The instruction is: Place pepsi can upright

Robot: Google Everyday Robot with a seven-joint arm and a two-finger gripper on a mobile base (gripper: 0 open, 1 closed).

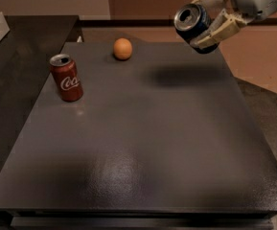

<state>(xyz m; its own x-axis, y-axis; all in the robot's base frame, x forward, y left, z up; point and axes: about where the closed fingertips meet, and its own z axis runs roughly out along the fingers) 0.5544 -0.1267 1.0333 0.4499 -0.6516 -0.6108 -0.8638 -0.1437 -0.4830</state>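
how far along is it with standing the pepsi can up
Done: the gripper is shut on the pepsi can, holding it in the air over the far right corner of the table. In hand: the can is tilted, silver top toward the camera, not touching the surface. Left: turn it upright, lower it onto the table and release; the red Coca-Cola can and the orange sit well to the left.

The gripper (200, 23) hangs aloft at upper right, its cream fingers (218, 31) clamped on the tilted pepsi can (189, 19).

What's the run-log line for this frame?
gripper: shut on pepsi can, airborne over table far-right | pepsi can: tilted | Coca-Cola can: upright, left | orange: far edge
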